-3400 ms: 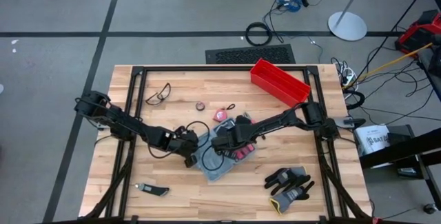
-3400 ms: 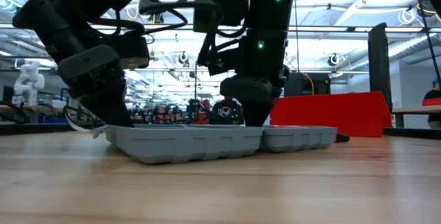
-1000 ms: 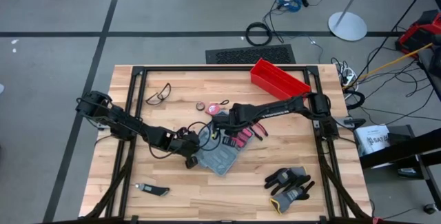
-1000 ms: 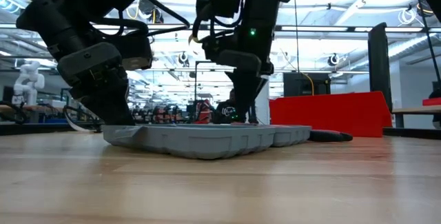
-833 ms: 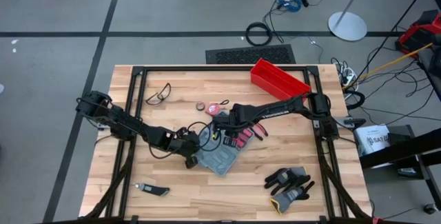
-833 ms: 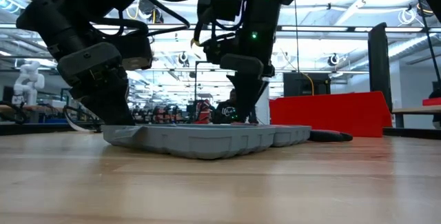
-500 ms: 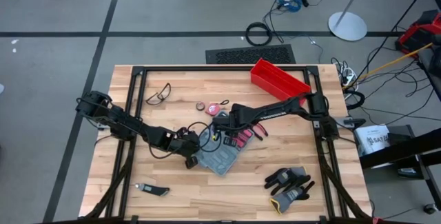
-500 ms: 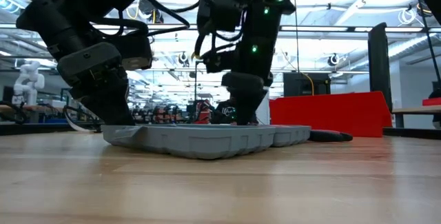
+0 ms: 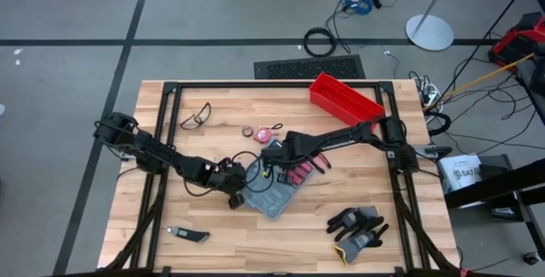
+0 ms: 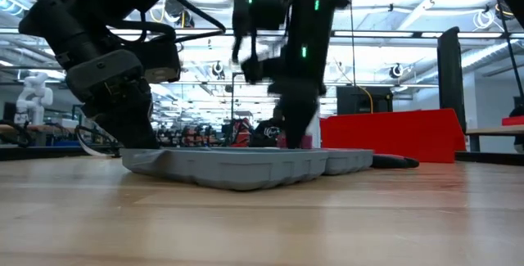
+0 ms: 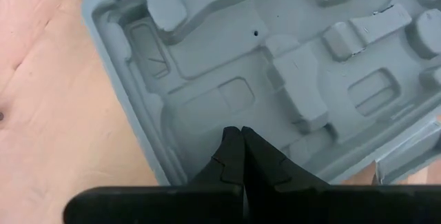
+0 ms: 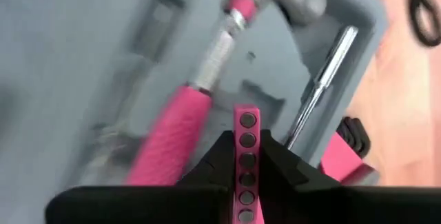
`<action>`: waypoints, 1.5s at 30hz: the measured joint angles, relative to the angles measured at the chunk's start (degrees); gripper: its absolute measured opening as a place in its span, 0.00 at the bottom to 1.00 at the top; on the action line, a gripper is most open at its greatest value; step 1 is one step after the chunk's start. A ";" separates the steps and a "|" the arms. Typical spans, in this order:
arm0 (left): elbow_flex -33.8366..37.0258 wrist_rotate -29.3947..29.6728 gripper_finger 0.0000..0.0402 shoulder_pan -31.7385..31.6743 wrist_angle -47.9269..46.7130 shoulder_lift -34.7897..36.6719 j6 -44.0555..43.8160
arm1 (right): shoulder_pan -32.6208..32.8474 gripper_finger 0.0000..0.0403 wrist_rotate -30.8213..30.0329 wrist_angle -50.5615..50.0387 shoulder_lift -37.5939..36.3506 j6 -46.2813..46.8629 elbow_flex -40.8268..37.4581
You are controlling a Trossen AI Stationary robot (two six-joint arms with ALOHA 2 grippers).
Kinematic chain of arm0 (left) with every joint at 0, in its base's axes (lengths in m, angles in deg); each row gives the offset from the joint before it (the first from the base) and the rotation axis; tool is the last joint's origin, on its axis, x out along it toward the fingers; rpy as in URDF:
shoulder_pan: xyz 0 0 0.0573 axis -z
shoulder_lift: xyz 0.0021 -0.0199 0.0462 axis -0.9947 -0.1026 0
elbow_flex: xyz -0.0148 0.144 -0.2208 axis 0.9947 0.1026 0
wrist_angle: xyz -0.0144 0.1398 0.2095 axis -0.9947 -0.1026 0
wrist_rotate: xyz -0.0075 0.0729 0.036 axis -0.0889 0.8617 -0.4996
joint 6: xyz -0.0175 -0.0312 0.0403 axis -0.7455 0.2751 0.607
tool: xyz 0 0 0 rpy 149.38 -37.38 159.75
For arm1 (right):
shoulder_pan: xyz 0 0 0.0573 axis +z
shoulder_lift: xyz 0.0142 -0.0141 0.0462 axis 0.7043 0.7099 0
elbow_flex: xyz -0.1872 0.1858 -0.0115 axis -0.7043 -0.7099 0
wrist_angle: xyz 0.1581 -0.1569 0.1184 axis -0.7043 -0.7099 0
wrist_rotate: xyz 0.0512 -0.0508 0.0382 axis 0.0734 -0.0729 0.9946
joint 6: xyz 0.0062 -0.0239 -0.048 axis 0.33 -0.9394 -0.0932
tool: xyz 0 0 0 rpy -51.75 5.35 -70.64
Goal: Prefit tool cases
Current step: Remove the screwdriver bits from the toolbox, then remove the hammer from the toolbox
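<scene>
Grey moulded plastic was what you had to aim at: the tool case (image 9: 274,193) lay open and flat on the wooden table (image 9: 409,251), near the middle, with its long axis running at a slant across the boards. Your right gripper (image 12: 247,156) was over the far half of the case, and its jaws were closed on a pink bit holder (image 12: 247,148), a narrow strip with a row of dark round sockets. In the right wrist view the strip pointed along the fingers toward the case, where a pink-handled hammer (image 12: 180,114) and a chrome rod (image 12: 322,89) already sat in their slots. I judged that the strip's slot was just ahead of the claw, so the next move depended on turning the strip in line with it.

Your left gripper (image 11: 241,156) was nearer to the case's other half; its fingers were shut together and pressed down in an empty recess close to the case's edge, probably to keep the case from sliding.

Around it the table carried a red bin (image 9: 345,100), safety glasses (image 9: 196,116) and black gloves (image 9: 358,226). Beyond the table, the low view showed a bright workshop hall.
</scene>
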 joint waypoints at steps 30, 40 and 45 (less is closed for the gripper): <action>0.20 -23.67 0.00 5.33 -6.45 5.73 6.16 | 3.73 0.47 0.97 -19.91 -7.33 10.77 1.79; 0.26 -18.92 0.00 5.27 -12.83 9.40 2.28 | 10.13 0.45 11.44 -5.87 -7.25 3.92 1.79; 0.22 -15.23 0.00 5.25 -12.55 9.44 -0.26 | 12.38 0.45 11.34 1.34 -5.90 4.51 1.81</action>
